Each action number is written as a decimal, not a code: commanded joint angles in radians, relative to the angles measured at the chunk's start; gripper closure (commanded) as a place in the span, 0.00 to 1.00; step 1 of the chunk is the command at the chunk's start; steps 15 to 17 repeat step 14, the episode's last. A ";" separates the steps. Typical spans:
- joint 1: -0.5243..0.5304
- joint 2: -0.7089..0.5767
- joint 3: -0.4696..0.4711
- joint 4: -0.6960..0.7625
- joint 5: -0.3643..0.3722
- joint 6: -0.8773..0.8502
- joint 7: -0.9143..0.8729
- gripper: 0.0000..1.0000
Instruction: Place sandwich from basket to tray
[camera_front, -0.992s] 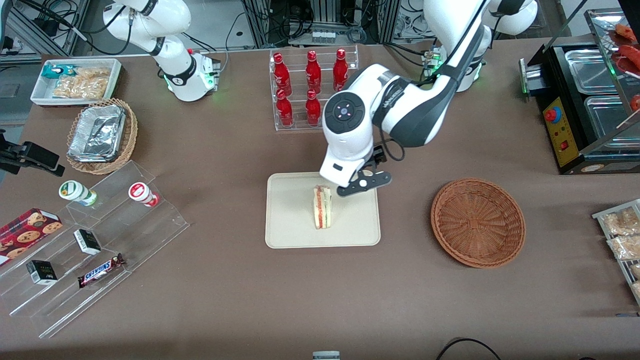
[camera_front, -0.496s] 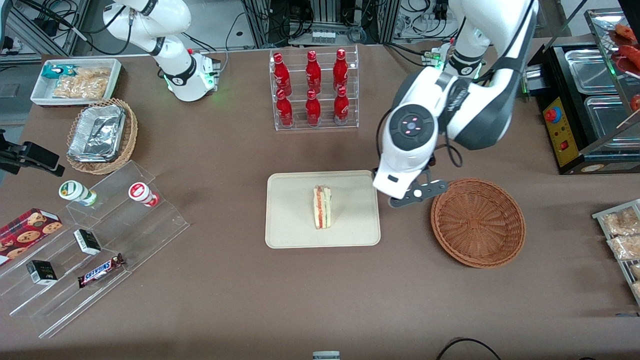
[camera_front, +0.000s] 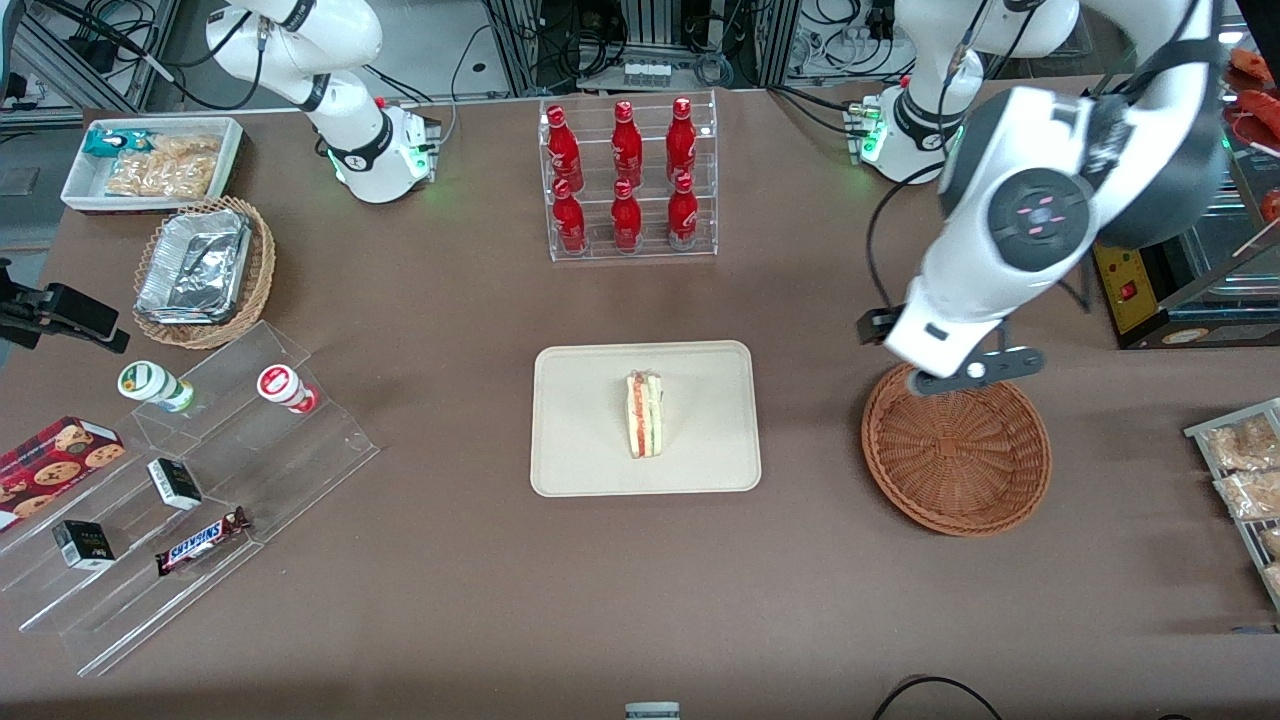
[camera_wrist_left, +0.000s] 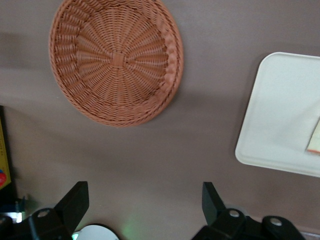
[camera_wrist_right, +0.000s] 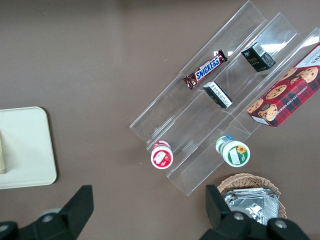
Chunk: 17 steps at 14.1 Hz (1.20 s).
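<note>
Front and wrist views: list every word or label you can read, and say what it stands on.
"SNICKERS": on the candy bar on the clear stepped shelf.
Cookie box, small black cartons, round cup lids, red bottles: print too small to read.
Sandwich, tray, basket, open gripper above the table: no text.

sandwich (camera_wrist_left: 315, 142) cut by frame edge, tray (camera_wrist_left: 280, 115) cropped

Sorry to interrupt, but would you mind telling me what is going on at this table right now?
The triangular white-bread sandwich already stands on the flat beige rectangular tray. The round reddish-brown wicker basket is empty. The left arm's pincer is open, holds nothing, and hovers high above the basket's rim farthest from the front camera, well away from the tray. The placing looks done.
</note>
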 joint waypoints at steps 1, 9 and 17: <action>0.148 -0.086 -0.090 -0.061 -0.010 -0.035 0.141 0.00; 0.279 -0.197 -0.052 -0.057 -0.003 -0.106 0.459 0.00; 0.277 -0.205 -0.034 -0.041 0.002 -0.095 0.458 0.00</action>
